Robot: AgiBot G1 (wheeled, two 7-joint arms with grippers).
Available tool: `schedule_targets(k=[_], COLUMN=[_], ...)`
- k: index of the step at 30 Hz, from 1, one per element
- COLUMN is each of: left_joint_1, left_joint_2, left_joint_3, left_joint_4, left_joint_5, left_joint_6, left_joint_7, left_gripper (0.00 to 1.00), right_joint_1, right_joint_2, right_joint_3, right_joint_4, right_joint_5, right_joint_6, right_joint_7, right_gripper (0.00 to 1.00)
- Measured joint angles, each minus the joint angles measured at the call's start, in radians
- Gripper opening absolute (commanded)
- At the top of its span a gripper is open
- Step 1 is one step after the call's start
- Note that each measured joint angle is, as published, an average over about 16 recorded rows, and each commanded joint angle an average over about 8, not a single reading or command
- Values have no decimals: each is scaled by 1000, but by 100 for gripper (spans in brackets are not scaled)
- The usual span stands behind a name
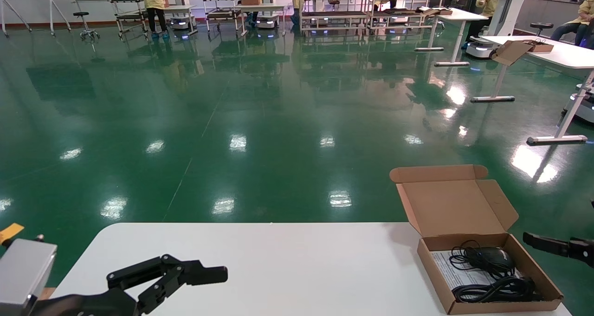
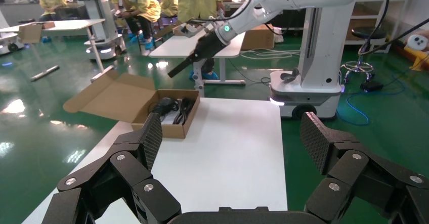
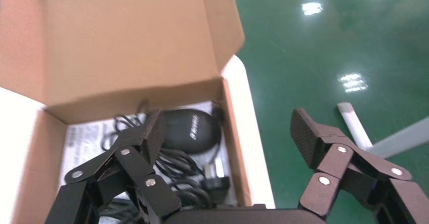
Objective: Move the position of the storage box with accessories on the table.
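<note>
Storage box (image 1: 487, 279) is my landmark, sitting on the white surface (image 1: 278, 269) at its far right corner, lid (image 1: 452, 204) thrown open and leaning back over the far edge. Going from largest to smallest: the surface spreads wide to the box's left; the box itself is shallow brown corrugated cardboard; inside it lie a white leaflet (image 1: 448, 272), coiled black cables (image 1: 496, 290) and a black mouse (image 1: 494, 258) at the hinge end.

My right end effector (image 3: 225, 133) hovers just above the box's right wall, its two padded fingers spread wide, one finger (image 3: 152, 135) over the contents and the other out past the wall and the surface edge. It grips nothing. My left end effector (image 1: 185, 274) is well to the box's left, high over the near part of the surface, also spread open and empty, facing the box in its wrist view.

I judge the box light and fairly stiff at its folded walls but easy to crush or skew, and likely to slide readily on the smooth top. The contents are loose, so tilting could spill them. The open lid is floppy and a poor handle. I would pinch the right side wall near its middle, one finger inside clear of the cables, and drag rather than lift.
</note>
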Motion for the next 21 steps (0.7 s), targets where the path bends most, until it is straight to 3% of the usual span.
schedule_targets(k=[10, 21], left_joint_1=[0, 0], left_joint_2=[0, 0], left_joint_3=[0, 0], left_joint_4=[0, 0], left_joint_5=[0, 0], left_joint_6=[0, 0], left_joint_7=[0, 0], left_gripper=[100, 100], right_joint_1=[65, 119], right_joint_2=[27, 56], right_joint_3=[24, 74], right_joint_4=[12, 32], right_joint_5=[36, 114], right_joint_6=[-161, -443], right_joint_7=[42, 132], right_gripper=[100, 100])
